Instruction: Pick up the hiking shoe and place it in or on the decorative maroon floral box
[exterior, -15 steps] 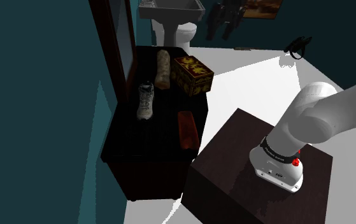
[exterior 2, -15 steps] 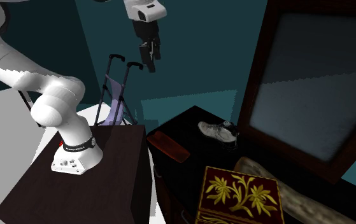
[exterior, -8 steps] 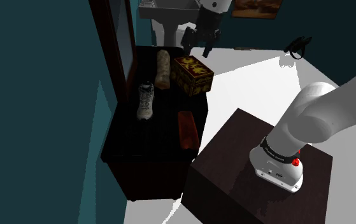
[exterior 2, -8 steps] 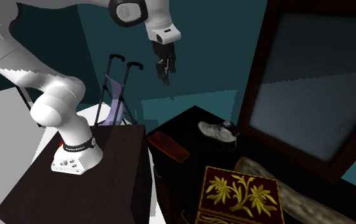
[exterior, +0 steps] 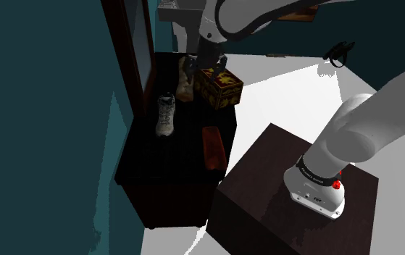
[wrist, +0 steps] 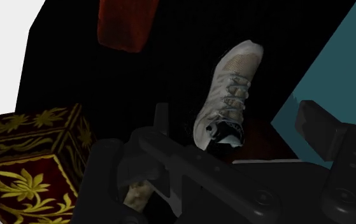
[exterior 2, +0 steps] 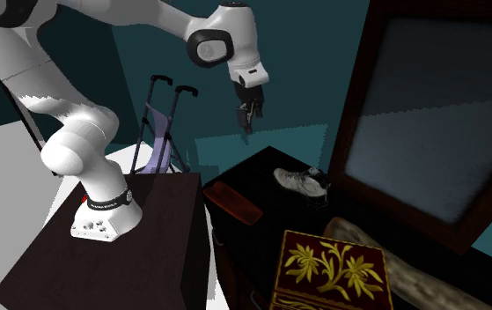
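**Open Pincer Hangs Over Counter, Hiking Shoe Untouched**

The white arm (exterior: pixel 367 130) of a Franka robot reaches from its dark box stand (exterior: pixel 255 185) out over a dark, near-black counter (exterior: pixel 168 170), its all-black pincer (exterior 2: pixel 247 120) in the air with nothing in its grasp. In the wrist view the two fingers (wrist: pixel 318 124) stand well apart, touching nothing.

The pale grey lace-up hiking shoe (exterior: pixel 165 116) lies flat on its sole about midway along the counter's rear edge, just beside the dark-framed mirror (exterior: pixel 137 51) that rises there. Seen from the wrist camera it lies beyond the fingers, well clear of both.

The maroon box with a gold floral pattern (exterior: pixel 219 85) sits closed at the counter's corner on the stand-side edge, apart from the shoe. Just beside it, toward the mirror, lies a tan, rough-surfaced roll (exterior: pixel 185 91), with the pincer high above that end of the counter. A flat, oblong red object (exterior: pixel 213 147) rests along the stand-side edge, nearer the stand — well apart from the box and separate from the shoe.
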`<action>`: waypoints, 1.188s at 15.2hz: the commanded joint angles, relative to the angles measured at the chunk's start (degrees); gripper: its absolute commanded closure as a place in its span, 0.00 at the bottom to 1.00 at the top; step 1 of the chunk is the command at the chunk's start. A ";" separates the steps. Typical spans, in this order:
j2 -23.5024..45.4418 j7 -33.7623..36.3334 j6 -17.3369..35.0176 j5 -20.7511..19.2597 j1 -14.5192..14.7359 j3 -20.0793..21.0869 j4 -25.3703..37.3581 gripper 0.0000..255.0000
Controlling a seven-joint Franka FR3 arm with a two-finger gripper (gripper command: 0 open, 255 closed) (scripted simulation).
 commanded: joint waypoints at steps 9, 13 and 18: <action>22.59 19.96 13.68 -10.93 -2.05 4.88 8.51 0.00; 32.02 28.51 16.41 -17.12 -0.69 3.68 14.37 0.00; 43.46 37.05 17.94 -22.44 2.60 0.20 23.41 0.00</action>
